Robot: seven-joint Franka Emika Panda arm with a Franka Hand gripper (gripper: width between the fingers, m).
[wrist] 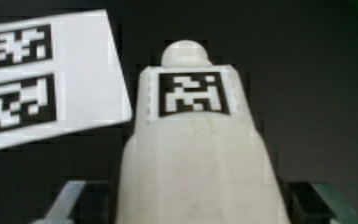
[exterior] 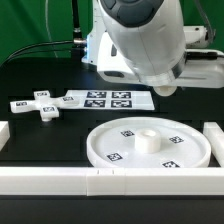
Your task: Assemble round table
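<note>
The short cylindrical leg, white with a square tag on its side, fills the wrist view and lies between my gripper's two fingers, which are shut on it. The leg hangs over dark table beside the marker board. In the exterior view the arm hides the fingers and most of the leg. The round disc, rimmed and with a raised hub in its middle, lies flat at the front. The cross-shaped foot lies flat at the exterior view's left.
The marker board lies between the foot and the arm. White border rails run along the front, at the exterior view's right and left. The table is black.
</note>
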